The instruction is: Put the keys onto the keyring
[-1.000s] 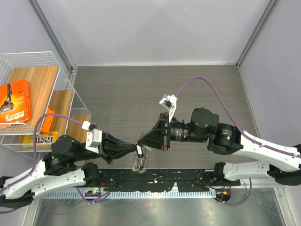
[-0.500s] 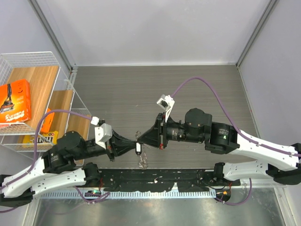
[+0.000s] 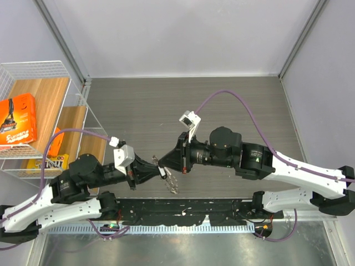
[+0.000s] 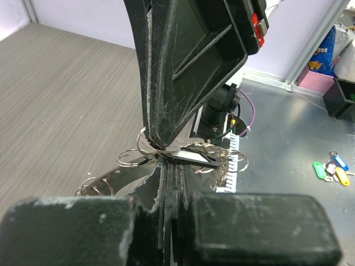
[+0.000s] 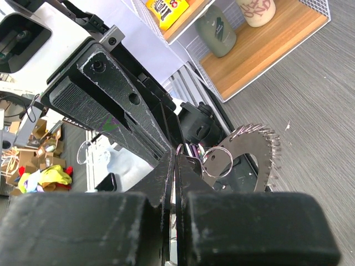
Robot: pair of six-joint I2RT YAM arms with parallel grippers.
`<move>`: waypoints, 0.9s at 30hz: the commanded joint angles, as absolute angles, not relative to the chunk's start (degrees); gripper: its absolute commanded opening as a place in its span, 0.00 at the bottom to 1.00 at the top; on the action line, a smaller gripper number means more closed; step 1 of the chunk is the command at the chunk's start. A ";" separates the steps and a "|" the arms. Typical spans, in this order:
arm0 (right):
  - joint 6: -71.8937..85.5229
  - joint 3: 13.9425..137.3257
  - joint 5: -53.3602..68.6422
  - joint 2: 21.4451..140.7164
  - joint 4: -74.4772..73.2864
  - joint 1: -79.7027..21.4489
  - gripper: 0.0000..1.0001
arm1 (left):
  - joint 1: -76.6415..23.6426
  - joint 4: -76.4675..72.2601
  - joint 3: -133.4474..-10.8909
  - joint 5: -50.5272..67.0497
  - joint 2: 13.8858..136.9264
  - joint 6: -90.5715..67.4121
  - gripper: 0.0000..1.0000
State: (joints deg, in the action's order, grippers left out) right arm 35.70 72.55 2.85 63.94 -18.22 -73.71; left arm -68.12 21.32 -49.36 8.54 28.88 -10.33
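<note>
The keyring is a grey curved band rimmed with small silvery rings; it hangs just below the two grippers' tips in the top view [image 3: 171,183]. My left gripper [image 3: 157,166] and right gripper [image 3: 164,162] meet tip to tip above the table's near edge. In the left wrist view my left gripper [image 4: 169,166] is shut on a black key tag with a white label. My right gripper [image 5: 177,158] is shut on a thin silvery ring [image 4: 145,145]. Another ring [image 5: 217,162] hangs through the band.
A white wire shelf [image 3: 72,94] stands at the left with an orange box [image 3: 16,119] and snack packs. A black rail [image 3: 183,209] runs along the near edge. Coloured key tags [image 4: 333,169] lie off to the side.
Both grippers stay shut and joined. Their meeting point has shifted slightly left and up. The right arm has reached further left, and the hanging band has swung to the lower right.
</note>
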 commanded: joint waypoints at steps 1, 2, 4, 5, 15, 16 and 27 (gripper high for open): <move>35.24 74.27 4.66 65.57 -16.61 -74.00 0.06 | -68.12 13.89 -50.62 8.35 27.60 -10.63 0.00; 35.24 74.27 5.09 65.74 -16.52 -74.09 0.05 | -68.03 13.97 -50.45 8.09 27.34 -10.55 0.00; 35.16 74.27 5.27 65.65 -16.43 -74.09 0.06 | -68.12 13.98 -50.19 7.65 26.98 -10.46 0.00; 35.16 74.18 5.36 65.48 -16.35 -74.18 0.05 | -68.03 14.15 -50.10 7.30 26.72 -10.37 0.00; 34.54 74.44 9.31 65.13 -17.04 -75.06 0.06 | -68.11 15.82 -49.92 4.22 25.49 -9.49 0.00; 34.37 74.44 9.40 65.13 -17.40 -75.23 0.06 | -68.03 15.82 -49.83 4.04 25.14 -9.49 0.00; 32.78 71.72 11.60 63.11 -18.02 -75.15 0.06 | -68.12 14.68 -49.57 5.45 23.82 -9.75 0.00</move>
